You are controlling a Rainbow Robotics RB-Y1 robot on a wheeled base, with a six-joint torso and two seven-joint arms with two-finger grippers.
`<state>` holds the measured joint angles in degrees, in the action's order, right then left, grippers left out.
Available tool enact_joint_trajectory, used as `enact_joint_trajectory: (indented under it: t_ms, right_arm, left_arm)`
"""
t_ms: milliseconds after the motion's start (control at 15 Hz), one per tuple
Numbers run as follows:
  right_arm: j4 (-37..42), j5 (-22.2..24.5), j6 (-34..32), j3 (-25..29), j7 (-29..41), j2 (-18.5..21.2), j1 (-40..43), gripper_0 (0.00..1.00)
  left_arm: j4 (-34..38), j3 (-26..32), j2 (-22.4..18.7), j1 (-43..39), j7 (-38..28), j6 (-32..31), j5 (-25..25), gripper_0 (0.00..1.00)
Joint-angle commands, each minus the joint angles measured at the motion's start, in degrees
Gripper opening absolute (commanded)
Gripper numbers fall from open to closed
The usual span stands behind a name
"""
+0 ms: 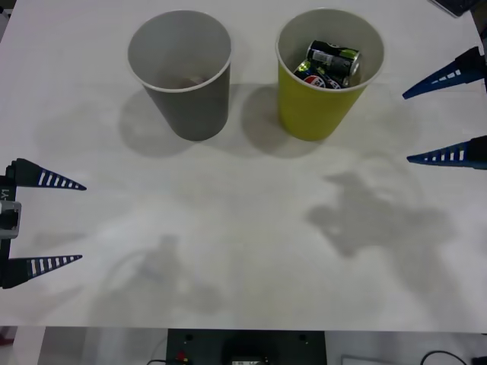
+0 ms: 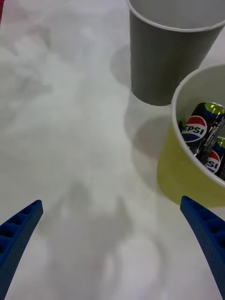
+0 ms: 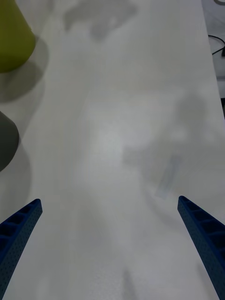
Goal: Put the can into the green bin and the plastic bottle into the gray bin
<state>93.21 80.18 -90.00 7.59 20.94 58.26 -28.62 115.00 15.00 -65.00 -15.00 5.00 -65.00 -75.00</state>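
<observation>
We see the white table (image 1: 243, 251) spread across the front view, with the gray bin (image 1: 181, 70) upright at about 11 o'clock and the green bin (image 1: 326, 72) upright just beside it at about 1 o'clock. Inside the green bin lie at least three cans, among them a Pepsi can (image 1: 319, 76) and, touching it, a black-and-lime-green can (image 1: 333, 56). Our left gripper (image 1: 47, 222) hovers at 8 o'clock, fingers spread apart and empty; our right gripper (image 1: 449, 114) hangs at 3 o'clock, fingers likewise apart and empty.
</observation>
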Motion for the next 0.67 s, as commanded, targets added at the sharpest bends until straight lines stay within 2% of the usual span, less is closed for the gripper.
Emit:
enact_joint_trajectory:
  t_ms: [67, 467, 667]
  right_arm:
    - [4.61, 2.70, 0.00, 1.81, -3.01, 0.01, 5.42, 1.00]
    - [16.48, 8.77, 0.00, 6.03, -3.19, -2.80, 16.58, 1.00]
    - [21.40, 9.29, 0.00, 8.58, -3.37, -3.33, 22.20, 1.00]
  left_arm:
    - [0.00, 0.00, 0.00, 0.00, 0.00, 0.00, 0.00, 1.00]
    - [0.00, 0.00, 0.00, 0.00, 0.00, 0.00, 0.00, 1.00]
    - [0.00, 0.00, 0.00, 0.00, 0.00, 0.00, 0.00, 1.00]
